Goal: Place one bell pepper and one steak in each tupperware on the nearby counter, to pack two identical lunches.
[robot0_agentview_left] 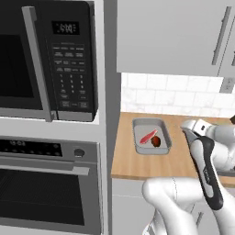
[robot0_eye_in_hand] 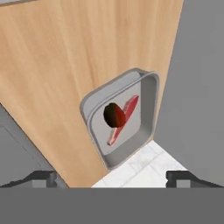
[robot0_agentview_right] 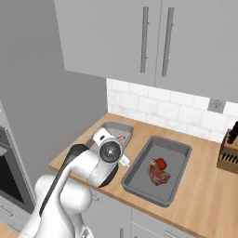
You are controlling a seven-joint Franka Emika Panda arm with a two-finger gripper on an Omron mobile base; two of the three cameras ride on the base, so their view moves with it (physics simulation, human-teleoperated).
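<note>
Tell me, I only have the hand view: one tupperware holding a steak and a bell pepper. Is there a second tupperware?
Observer: Yes. A second tupperware sits on the counter, to the right of the first tupperware that you see.
Operator: Loaded?
Observer: It holds a steak and a red bell pepper.
Operator: Anything else on that counter?
Observer: A dark knife block stands at the far right, apart from both trays.
</note>
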